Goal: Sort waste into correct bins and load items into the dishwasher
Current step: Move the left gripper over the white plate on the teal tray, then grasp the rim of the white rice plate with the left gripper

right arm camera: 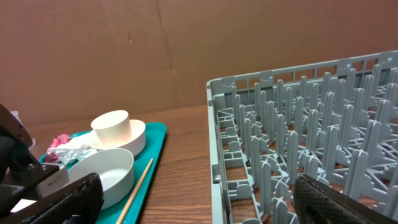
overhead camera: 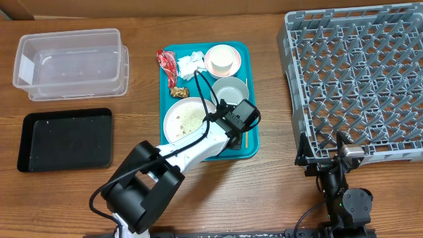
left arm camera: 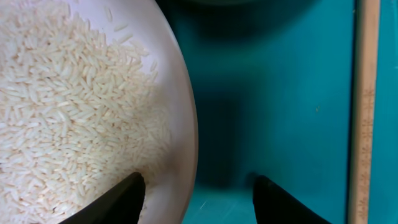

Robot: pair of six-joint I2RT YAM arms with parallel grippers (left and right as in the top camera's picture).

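Overhead: bright, even, diffuse light from above, sharp throughout, with only short, soft shadows beside the clear tub (overhead camera: 69, 63) and dish rack (overhead camera: 357, 79) and faint glare on the tub's rim. Left wrist: extreme close-up, rice (left arm camera: 62, 93) and plate (left arm camera: 183, 124) rim well lit and fairly crisp, while the teal tray (left arm camera: 292, 93) falls into deep shadow beside that rim and the 2 fingertips (left arm camera: 118, 202) read as dark, soft-edged silhouettes. Right wrist: dimmer, warmer cast, rack in focus, white cup (right arm camera: 112, 127) brightest, near fingers (right arm camera: 339, 202) blurred in the bottom corners.
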